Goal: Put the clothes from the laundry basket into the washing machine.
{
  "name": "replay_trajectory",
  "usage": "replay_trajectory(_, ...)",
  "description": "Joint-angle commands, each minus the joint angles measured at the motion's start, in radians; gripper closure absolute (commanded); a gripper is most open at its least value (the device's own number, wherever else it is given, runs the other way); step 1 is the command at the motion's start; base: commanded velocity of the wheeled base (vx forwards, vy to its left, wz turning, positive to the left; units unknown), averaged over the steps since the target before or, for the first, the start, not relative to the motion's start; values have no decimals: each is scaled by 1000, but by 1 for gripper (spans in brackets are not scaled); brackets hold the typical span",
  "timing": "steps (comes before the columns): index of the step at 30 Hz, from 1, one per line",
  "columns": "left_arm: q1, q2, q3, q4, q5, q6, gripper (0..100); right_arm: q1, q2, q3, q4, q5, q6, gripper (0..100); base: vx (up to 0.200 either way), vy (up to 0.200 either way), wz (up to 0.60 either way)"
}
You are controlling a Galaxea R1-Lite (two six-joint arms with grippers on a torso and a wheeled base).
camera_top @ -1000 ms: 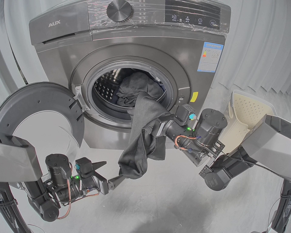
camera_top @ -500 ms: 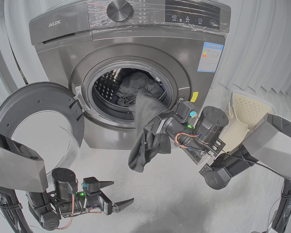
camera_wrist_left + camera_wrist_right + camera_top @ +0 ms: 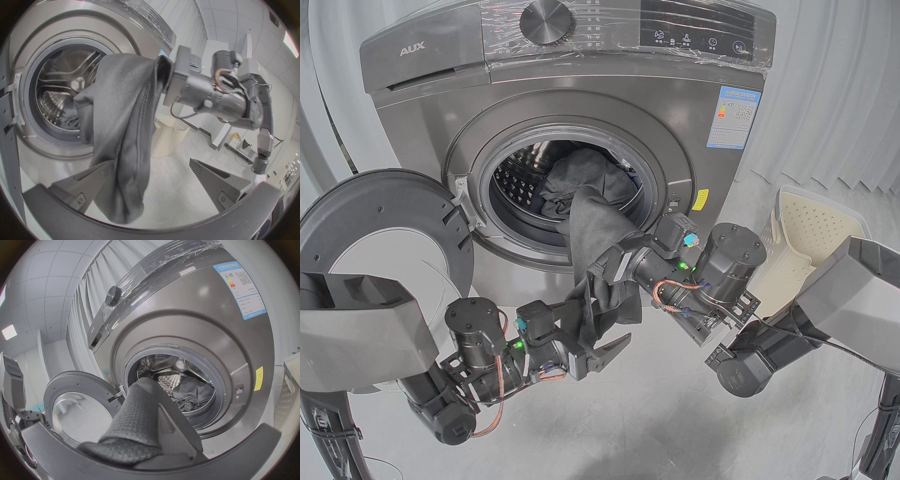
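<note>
Nearest to us, the left claw point(image 3: 601, 325) is spread wide and holds nothing. The loose tail of the dark grey mesh-knit garment point(image 3: 594, 231) hangs between its fingers and brushes one of them. If it closes on so thin an edge, we judge the fabric may slip out, or the tail may drop to the pale floor point(image 3: 650, 412).

Just beyond, the right claw point(image 3: 612, 261) is clamped on the garment's bunched middle. The upper end is held up before the opening of the grey front-loading washing machine point(image 3: 425, 112), in front of the dark clothes point(image 3: 581, 178) already in the drum. If this grip opens now, the whole piece could fall to the floor.

The round door point(image 3: 381, 212) stands open at the left. The cream plastic laundry basket point(image 3: 806, 237) stands at the right, beside the machine.
</note>
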Motion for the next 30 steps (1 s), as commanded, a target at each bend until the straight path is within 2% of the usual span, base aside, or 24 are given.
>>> replay_trajectory(1, 0, 111, -147, 0, 37, -10, 0, 30, 1, 2, 2, -2, 3, 100, 0, 0, 0)
replay_trajectory(3, 2, 137, -185, 0, 52, -21, 0, 39, -4, 5, 6, -3, 3, 100, 0, 0, 0)
replay_trajectory(8, 18, 175, -239, 0, 77, -26, 0, 53, -10, 7, 9, -20, 6, 100, 0, 0, 0)
replay_trajectory(13, 49, 198, -301, 2, 124, -30, 0, 57, -18, 10, 20, -26, 10, 100, 0, 0, 0)
replay_trajectory(17, 68, 204, -320, 2, 158, -52, 0, 57, -18, 10, 22, -33, 12, 100, 0, 0, 0)
replay_trajectory(18, 74, 204, -322, 2, 161, -50, 100, 57, -18, 10, 22, -34, 12, 100, 0, 0, 0)
replay_trajectory(23, 89, 198, -331, 0, 172, -55, 100, 56, -19, 19, 22, -36, 18, 100, 0, 0, 0)
replay_trajectory(26, 94, 183, -337, 0, 195, -67, 100, 43, -36, 54, 22, -36, 20, 100, 0, 0, 0)
replay_trajectory(29, 95, 160, -336, -1, 198, -73, 100, 33, -38, 68, 22, -36, 24, 100, 0, 0, 0)
replay_trajectory(30, 97, 123, -317, -1, 199, -78, 100, 4, -38, 80, 22, -49, 32, 100, 0, 0, 0)
